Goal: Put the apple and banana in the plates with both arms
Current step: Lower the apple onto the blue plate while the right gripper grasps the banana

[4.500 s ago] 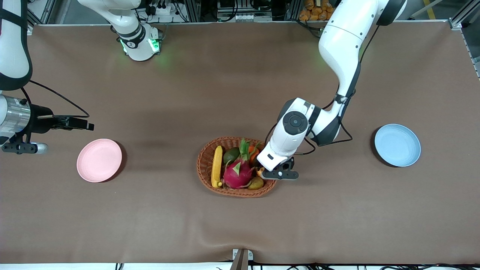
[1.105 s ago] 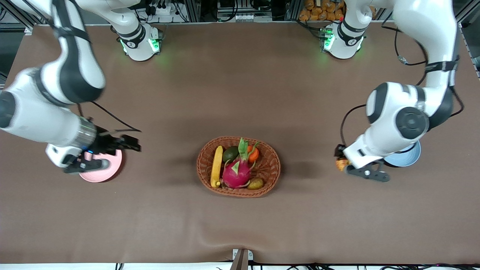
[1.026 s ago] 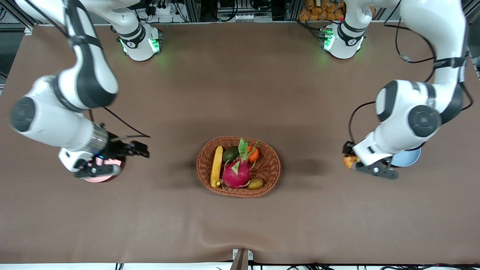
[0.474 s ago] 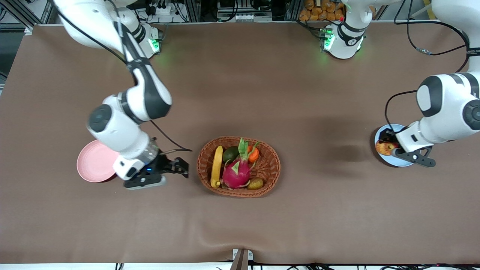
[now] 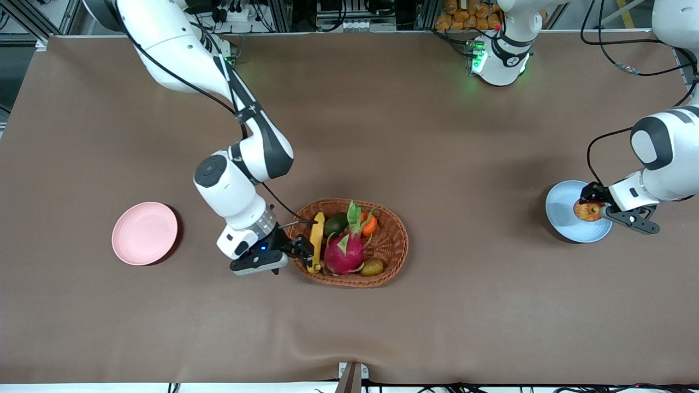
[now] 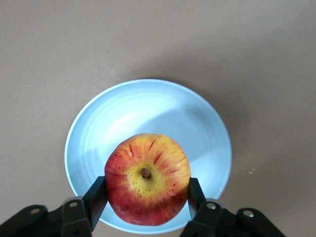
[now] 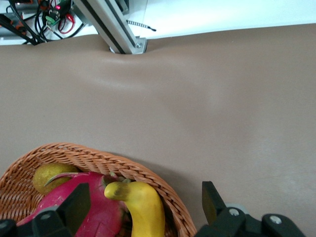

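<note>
My left gripper [image 5: 592, 209] is shut on the apple [image 5: 587, 210] and holds it over the light blue plate [image 5: 562, 210]. In the left wrist view the red and yellow apple [image 6: 147, 177] sits between both fingers [image 6: 98, 196], above the blue plate [image 6: 148, 111]. The yellow banana [image 5: 316, 237] lies in the wicker basket [image 5: 390, 240], at the right arm's end of it. My right gripper [image 5: 303, 249] is open over the banana's tip nearer the front camera. In the right wrist view its fingers [image 7: 211, 198] straddle the banana [image 7: 144, 210] and the basket rim [image 7: 98, 159]. The pale pink plate [image 5: 144, 233] is empty.
The basket also holds a magenta dragon fruit [image 5: 346, 251], an orange fruit [image 5: 369, 224], a green fruit [image 5: 337, 224] and a brownish pear [image 5: 373, 267]. The dragon fruit [image 7: 74, 197] lies right against the banana. Brown cloth covers the table.
My right gripper has moved from beside the pink plate to the basket, over the banana. My left gripper has carried the apple farther over the blue plate.
</note>
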`<state>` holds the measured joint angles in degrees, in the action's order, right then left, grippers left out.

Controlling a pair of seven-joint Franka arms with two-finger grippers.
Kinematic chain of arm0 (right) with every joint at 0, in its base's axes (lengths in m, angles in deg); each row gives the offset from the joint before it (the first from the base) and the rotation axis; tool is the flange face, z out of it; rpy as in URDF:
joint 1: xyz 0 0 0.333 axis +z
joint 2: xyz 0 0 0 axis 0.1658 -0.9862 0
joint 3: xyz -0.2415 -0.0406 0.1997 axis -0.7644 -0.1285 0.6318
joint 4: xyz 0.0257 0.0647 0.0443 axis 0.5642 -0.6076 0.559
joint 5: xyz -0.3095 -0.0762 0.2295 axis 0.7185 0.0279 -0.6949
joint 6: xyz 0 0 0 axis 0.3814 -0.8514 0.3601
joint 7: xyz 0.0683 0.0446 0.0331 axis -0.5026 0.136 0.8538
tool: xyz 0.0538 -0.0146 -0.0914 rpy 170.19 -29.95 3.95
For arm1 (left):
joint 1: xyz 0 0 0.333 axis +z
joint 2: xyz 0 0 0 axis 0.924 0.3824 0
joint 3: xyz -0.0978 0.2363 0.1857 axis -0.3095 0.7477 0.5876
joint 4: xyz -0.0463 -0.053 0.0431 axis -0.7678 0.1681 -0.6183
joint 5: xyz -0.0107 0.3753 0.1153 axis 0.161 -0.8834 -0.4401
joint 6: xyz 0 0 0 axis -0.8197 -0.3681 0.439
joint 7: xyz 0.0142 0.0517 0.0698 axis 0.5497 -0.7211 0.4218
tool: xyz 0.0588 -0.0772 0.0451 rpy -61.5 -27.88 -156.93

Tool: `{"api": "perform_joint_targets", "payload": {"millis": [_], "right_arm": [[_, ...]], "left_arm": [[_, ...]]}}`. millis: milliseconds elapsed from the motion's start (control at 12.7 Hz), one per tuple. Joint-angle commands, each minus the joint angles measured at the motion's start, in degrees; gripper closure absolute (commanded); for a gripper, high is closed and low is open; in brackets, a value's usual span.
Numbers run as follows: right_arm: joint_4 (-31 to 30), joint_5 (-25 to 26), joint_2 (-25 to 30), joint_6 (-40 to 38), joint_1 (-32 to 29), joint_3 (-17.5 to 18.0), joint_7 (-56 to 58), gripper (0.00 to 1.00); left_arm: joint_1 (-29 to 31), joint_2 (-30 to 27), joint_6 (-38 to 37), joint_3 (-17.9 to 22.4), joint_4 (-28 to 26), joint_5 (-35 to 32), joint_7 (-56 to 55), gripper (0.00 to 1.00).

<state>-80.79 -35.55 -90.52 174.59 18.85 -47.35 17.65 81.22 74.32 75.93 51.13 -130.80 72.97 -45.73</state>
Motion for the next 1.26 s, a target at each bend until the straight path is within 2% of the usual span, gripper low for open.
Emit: {"api": "perform_joint_targets", "payload": {"millis": [0, 79, 158, 316, 474, 553, 632, 789, 947, 1184], "right_arm": [[4.2, 0.2, -3.8, 1.5, 1.1, -0.5, -0.5, 0.0], [5.2, 0.1, -5.3, 2.3, 1.8, -0.6, -0.7, 0.0], [5.4, 0.2, -6.1, 3.3, 2.4, -0.6, -1.9, 0.0], [5.2, 0.3, -6.5, 3.9, 3.6, -0.7, -4.1, 0.0], [5.2, 0.3, -7.2, 4.0, 3.7, -1.0, -4.1, 0.0], [5.2, 0.3, -7.8, 4.8, 4.0, -1.8, -4.1, 0.0], [5.1, 0.6, -7.8, 5.1, 4.6, -2.5, -4.1, 0.03], [4.9, 1.3, -8.4, 5.2, 4.6, -3.0, -4.1, 0.2], [4.7, 1.4, -8.6, 5.2, 4.7, -3.3, -4.1, 0.31], [4.6, 1.6, -8.8, 5.2, 4.7, -3.3, -4.1, 0.36]], "left_arm": [[1.4, 1.1, 2.2, -0.8, -0.2, -0.4, 2.8, 0.78], [1.5, 1.7, 2.2, -0.8, -0.2, -0.4, 3.0, 0.74], [1.5, 2.5, 2.4, -0.8, -0.2, -0.4, 3.1, 0.65], [1.7, 3.3, 2.5, -0.8, -0.2, -0.4, 3.1, 0.58], [2.1, 4.3, 2.5, -0.8, -0.2, -0.3, 3.1, 0.3], [2.2, 4.8, 2.5, -0.8, -0.2, -0.2, 3.0, 0.2], [2.3, 4.8, 2.5, -0.8, -0.1, -0.2, 2.9, 0.02], [2.1, 4.5, 1.8, -0.8, 0.4, -0.2, 2.7, 0.0], [1.7, 3.8, -0.5, -1.0, 1.9, -0.2, 2.6, 0.0], [1.3, 3.6, -9.6, -2.1, 10.0, -0.1, 2.6, 0.0]]}}
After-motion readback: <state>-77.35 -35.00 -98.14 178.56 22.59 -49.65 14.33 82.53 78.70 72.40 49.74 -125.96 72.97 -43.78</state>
